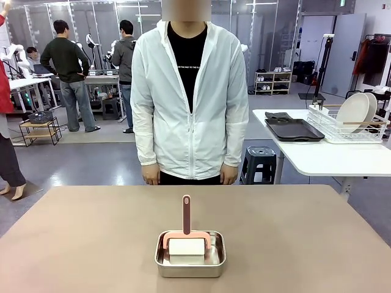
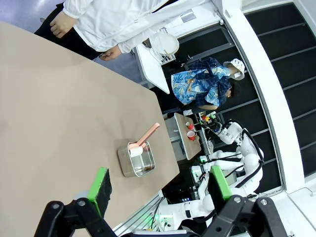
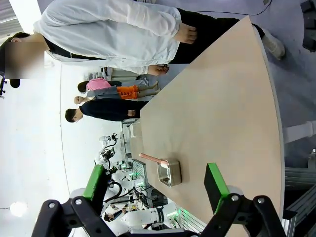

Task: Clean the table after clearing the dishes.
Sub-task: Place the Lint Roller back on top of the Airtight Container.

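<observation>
While both grippers hang above the table (image 1: 73, 238) with jaws spread and empty, the left gripper (image 2: 160, 190) sits left of the pan (image 1: 190, 254) and the right gripper (image 3: 158, 185) right of it. The pan holds a roller (image 1: 186, 241), near the table's robot edge. Behind and right of the pan, the plates (image 1: 357, 112) stand in a rack (image 1: 342, 130) beside a tray (image 1: 293, 129) on the white table (image 1: 330, 157).

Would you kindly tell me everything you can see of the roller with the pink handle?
The roller has a white cylindrical head on a pink frame with a straight pink handle. It lies in a small rectangular steel pan near the robot's edge of the brown table. The head rests inside the pan; the handle juts over the far rim, toward the person. Nothing else touches it.
</observation>
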`<move>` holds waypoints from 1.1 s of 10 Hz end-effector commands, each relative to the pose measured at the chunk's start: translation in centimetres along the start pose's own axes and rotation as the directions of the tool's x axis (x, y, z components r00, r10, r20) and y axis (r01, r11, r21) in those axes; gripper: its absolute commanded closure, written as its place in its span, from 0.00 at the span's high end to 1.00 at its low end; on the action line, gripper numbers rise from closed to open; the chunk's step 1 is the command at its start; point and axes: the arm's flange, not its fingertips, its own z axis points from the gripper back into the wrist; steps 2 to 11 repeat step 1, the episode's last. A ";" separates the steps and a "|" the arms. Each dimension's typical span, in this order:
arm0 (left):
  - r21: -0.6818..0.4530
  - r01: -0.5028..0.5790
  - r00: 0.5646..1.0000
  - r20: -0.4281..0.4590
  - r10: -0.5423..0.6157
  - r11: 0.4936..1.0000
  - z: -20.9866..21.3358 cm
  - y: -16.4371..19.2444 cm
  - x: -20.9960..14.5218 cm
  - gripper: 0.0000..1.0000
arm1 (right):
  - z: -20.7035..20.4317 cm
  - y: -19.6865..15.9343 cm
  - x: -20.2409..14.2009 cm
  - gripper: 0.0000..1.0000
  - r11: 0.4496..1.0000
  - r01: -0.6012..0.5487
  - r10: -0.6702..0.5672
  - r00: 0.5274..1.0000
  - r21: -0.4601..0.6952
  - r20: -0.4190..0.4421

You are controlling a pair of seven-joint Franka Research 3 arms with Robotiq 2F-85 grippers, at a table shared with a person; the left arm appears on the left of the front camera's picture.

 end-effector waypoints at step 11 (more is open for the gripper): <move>-0.012 -0.006 1.000 0.007 0.006 1.000 0.3 -0.2 0.0 1.00 | 0.0 0.4 -0.5 1.00 1.000 -0.002 0.002 1.000 -0.014 -0.006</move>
